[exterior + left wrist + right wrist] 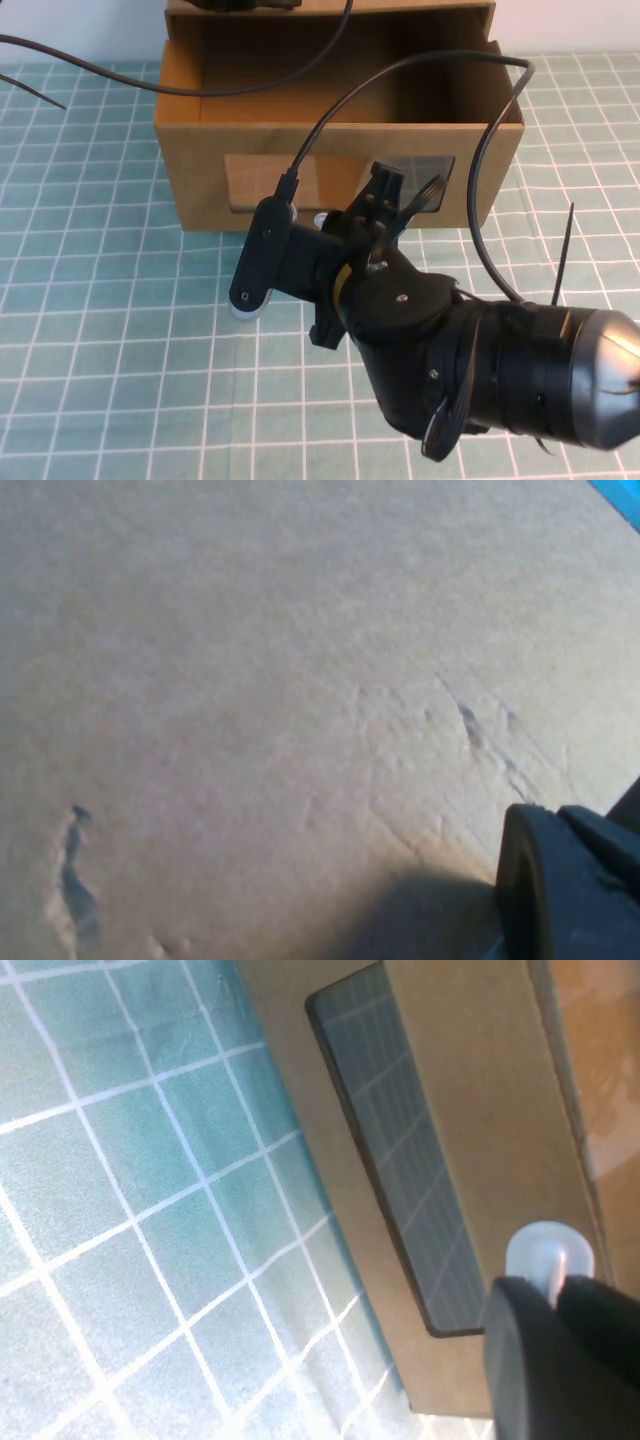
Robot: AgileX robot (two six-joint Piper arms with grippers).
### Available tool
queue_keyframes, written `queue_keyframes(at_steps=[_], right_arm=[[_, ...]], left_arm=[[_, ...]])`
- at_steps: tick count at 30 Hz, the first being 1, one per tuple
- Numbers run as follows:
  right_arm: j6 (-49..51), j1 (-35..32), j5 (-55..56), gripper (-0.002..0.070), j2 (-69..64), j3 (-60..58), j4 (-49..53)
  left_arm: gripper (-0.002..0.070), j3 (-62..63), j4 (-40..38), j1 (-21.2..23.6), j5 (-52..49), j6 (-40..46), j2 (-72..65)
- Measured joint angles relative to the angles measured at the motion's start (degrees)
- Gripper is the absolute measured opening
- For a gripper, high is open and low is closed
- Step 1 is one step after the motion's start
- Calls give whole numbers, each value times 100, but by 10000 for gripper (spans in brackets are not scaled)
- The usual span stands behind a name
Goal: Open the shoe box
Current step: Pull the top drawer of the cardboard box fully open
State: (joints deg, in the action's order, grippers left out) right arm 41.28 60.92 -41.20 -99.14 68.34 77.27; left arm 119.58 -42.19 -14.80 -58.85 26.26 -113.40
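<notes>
The brown cardboard shoe box (pixel 200 170) stands open at the back of the mat, its inside bare. Its lid (pixel 430 10) is raised at the far side. The box's front wall has a dark clear window (pixel 255 185), which also shows in the right wrist view as the window (pixel 400 1190). My right gripper (pixel 387 182) is shut on the small white knob on the front wall by that window. Only a dark part of my left gripper (pixel 240 4) shows, at the lid's top edge. Its wrist view is filled by creased cardboard (pixel 250 680) behind one finger (pixel 560 880).
The green grid mat (pixel 100 300) covers the table around the box. Black cables (pixel 495 130) arch over the box's front wall and right corner. My right arm's big black body (pixel 520 370) fills the near right.
</notes>
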Motion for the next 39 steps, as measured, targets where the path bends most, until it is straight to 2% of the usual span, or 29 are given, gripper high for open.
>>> queue_keyframes(at_steps=[11, 13, 19, 22, 26, 33, 36, 39], right_arm=[[-20, 0, -8, 23, 0, 0, -376], [-20, 0, -8, 59, 10, 0, -488], [-131, 0, 152, 267, 292, -36, -1103], [-482, 33, 568, 293, 636, -36, -1828], [-865, 162, 819, 300, 1192, -36, -2643], [-941, 219, 720, 298, 2122, -36, -2909], [-941, 219, 585, 261, 2531, -36, -2909], [-952, 219, 225, 176, 2876, -36, -2909]], left_arm=[[-5, 0, -7, 0, 4, -103, 0], [-5, 0, -7, 0, 4, -103, 0], [-5, 0, -55, 0, 4, -113, 0], [-5, 105, -132, 0, -102, -118, -27], [-5, 521, -13, 0, -509, -127, -112], [-5, 1092, 768, 0, -1025, -599, 384], [-5, 1128, 1094, 0, -1133, -673, 845], [-5, 1129, 1343, 0, -1295, -739, 1254]])
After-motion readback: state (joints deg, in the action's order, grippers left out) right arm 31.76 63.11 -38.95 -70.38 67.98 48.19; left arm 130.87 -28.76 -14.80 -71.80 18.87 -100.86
